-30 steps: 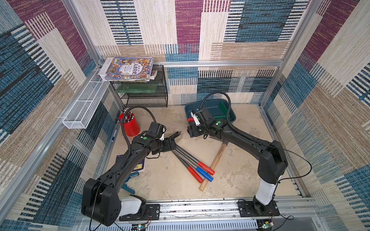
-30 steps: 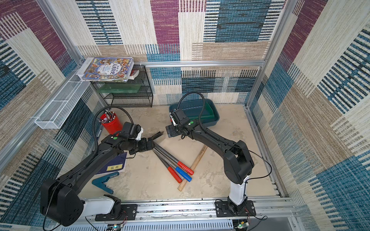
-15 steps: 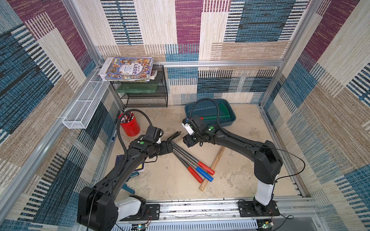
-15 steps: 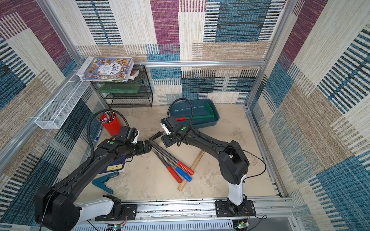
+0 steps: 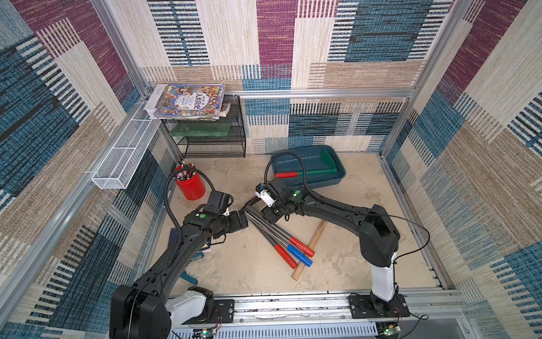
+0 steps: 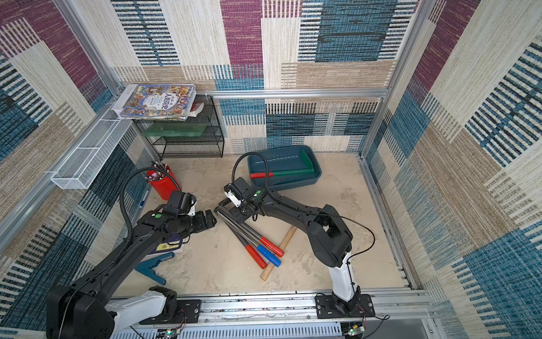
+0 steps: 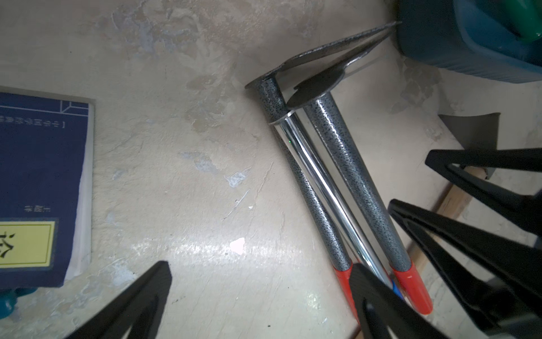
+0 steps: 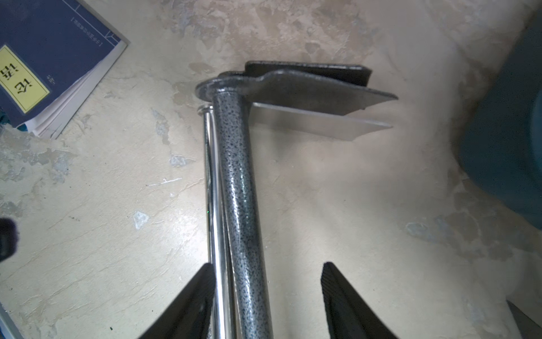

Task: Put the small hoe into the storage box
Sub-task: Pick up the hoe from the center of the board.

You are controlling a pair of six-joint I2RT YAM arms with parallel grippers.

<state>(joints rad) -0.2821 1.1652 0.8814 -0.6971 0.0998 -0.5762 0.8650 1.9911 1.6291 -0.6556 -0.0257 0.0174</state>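
Right, down on the counter there's a bundle of three metal-shafted tools lying side by side, and the small hoe is in among them. It lies flat, speckled grey shaft, blade sticking out sideways at the head. It's well short of the storage box, which sits at the back with a green-shafted tool inside.

The right gripper hangs low over the bundle near the heads. Its jaws are parted and still above the hoe's shaft along with the chrome shaft pressed against it. Both fingers are still clear of the chrome, so nothing is clamped.

The left gripper is spread wide and holds nothing, just beside the tool heads. A blue book lies flat nearby.
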